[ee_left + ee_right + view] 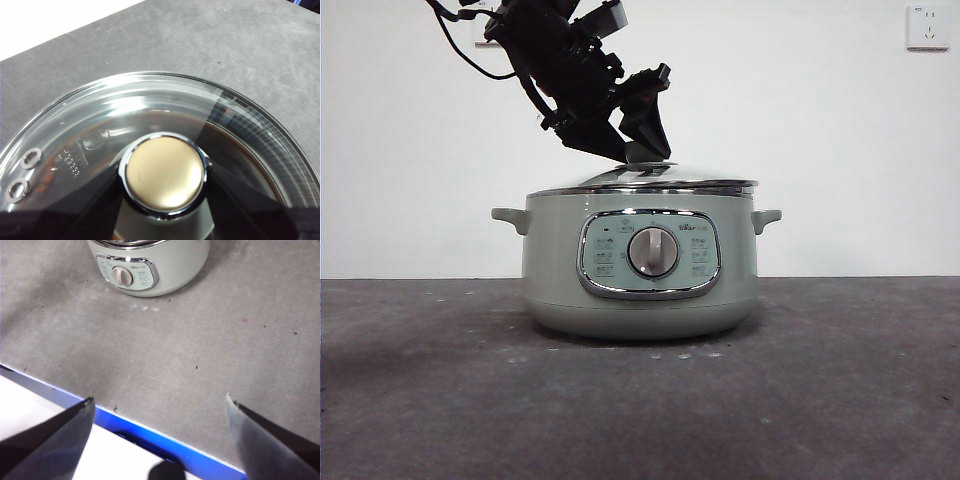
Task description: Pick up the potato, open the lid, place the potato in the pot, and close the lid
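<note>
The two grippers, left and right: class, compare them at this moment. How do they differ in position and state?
The left gripper is down on the lid atop the pot, its jaws flanking the knob; the right gripper hangs above the table's near edge, far from the pot. The left's jaws are closed on the knob; the right's stand wide apart, holding nothing. Both have two black jaws.

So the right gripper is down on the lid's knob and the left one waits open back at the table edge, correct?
Arms swapped. The left wrist view shows the left gripper around the knob of the lid on the pot. The right wrist view shows the right gripper waiting open at the table edge.
</note>
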